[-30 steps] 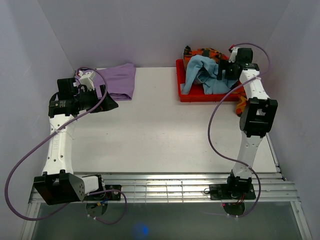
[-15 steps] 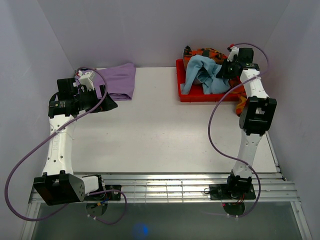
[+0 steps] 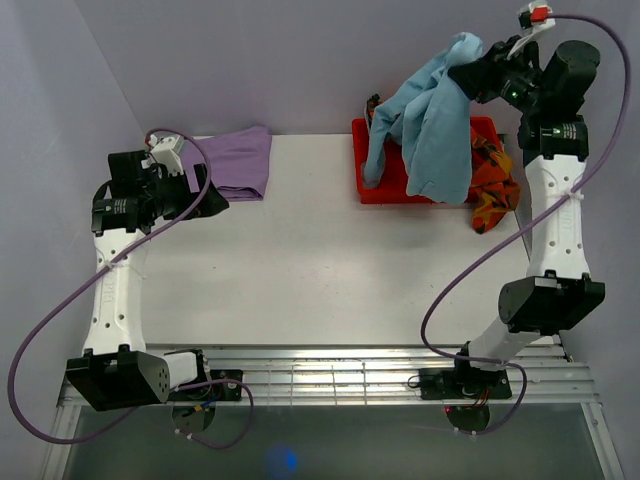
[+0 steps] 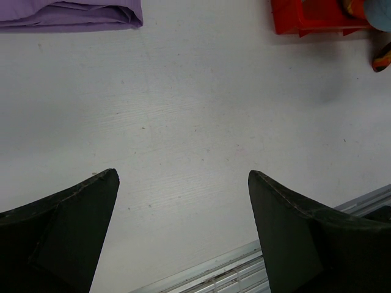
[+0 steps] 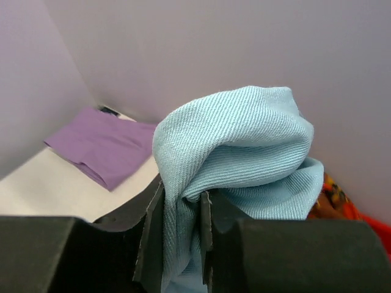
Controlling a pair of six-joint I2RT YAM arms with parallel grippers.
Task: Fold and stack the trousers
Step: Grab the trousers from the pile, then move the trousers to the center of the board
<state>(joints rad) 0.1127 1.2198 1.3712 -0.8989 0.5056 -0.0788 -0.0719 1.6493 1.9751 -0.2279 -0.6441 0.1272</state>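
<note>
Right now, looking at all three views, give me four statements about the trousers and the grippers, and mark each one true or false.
1. The right gripper is shut on the light blue trousers, holding them up over the red bin. True.
2. The left gripper holds the lilac trousers. False: it is open and empty above the table.
3. The lilac trousers lie in the red bin. False: they lie at the table's far left corner.
4. The patterned trousers spill over the bin's right side. True.
</note>
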